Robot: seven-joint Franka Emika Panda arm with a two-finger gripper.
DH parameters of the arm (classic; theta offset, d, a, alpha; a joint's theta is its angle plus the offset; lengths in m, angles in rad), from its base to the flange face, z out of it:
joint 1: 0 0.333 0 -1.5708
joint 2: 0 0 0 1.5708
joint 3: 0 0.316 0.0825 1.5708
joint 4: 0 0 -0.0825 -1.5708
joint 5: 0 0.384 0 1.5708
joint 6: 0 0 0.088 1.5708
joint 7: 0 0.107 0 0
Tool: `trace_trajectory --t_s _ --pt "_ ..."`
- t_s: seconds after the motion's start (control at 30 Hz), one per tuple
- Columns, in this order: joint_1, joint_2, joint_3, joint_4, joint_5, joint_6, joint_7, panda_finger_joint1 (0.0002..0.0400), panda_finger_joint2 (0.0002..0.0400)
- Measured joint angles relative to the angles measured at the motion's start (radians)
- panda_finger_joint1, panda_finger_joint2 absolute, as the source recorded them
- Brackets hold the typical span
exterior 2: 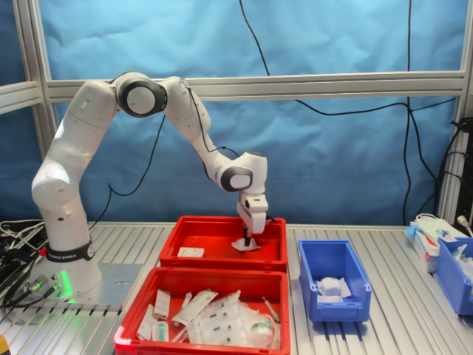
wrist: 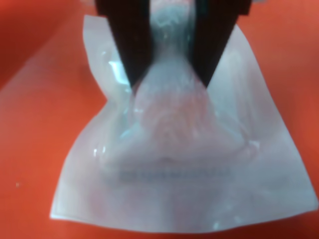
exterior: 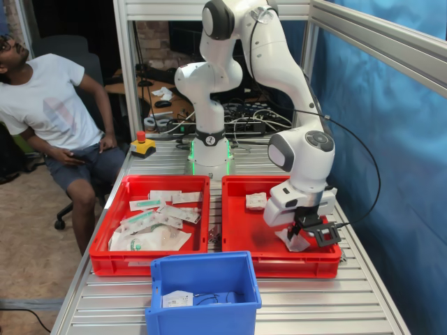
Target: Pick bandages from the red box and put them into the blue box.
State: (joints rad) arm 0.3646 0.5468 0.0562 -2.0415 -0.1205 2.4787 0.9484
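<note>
The gripper [exterior: 302,232] is pinched tight on just the top of a bandage [wrist: 174,149] low in the red box [exterior: 241,234] at right of the first exterior view, so that slick wrapper could slip out on the way to the blue box [exterior: 202,269].

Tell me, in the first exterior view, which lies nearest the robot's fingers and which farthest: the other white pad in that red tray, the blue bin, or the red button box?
Measured from the gripper, whose fingers pinch a bandage:
1. The other bandage, in the same red box, toward the first exterior view's left.
2. The blue box, in front, lower left.
3. The red button box, far back left.
</note>
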Motion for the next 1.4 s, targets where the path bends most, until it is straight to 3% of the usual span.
trace_trajectory --t_s 0.03,0.37,0.67,1.0,1.4 --pt "0.0 -0.001 -0.002 0.0 0.0 0.0 0.0 0.0049 0.0049" --pt "0.0 -0.054 -0.039 -0.004 0.0 -0.034 0.0 0.0049 0.0049" --pt "0.0 -0.179 -0.096 -0.005 0.001 -0.125 0.0 0.0049 0.0049" --pt "0.0 -0.305 -0.181 0.018 0.009 -0.155 0.0 0.0049 0.0049" --pt "0.0 -0.322 -0.274 0.137 0.014 -0.228 0.0 0.0049 0.0049"
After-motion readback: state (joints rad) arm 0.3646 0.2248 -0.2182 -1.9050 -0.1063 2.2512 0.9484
